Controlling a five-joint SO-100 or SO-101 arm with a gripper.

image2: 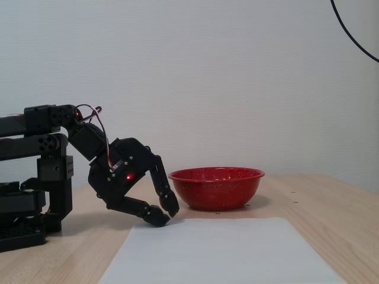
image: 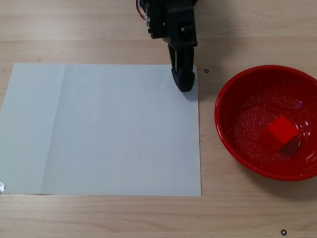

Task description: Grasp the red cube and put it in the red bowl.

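Note:
The red cube (image: 283, 130) lies inside the red bowl (image: 233, 89), right of the bowl's middle, in a fixed view from above. In a fixed view from the side the bowl (image2: 216, 188) stands on the table and the cube is hidden behind its wall. My black gripper (image: 184, 83) is shut and empty, its tips down at the far right corner of the white paper, left of the bowl. From the side the gripper (image2: 166, 215) rests with its tips together at the paper's back edge.
A white sheet of paper (image: 99, 129) covers the left and middle of the wooden table. The arm's base (image2: 29, 189) stands at the left in a fixed view from the side. A black cable (image2: 355, 35) hangs at the top right.

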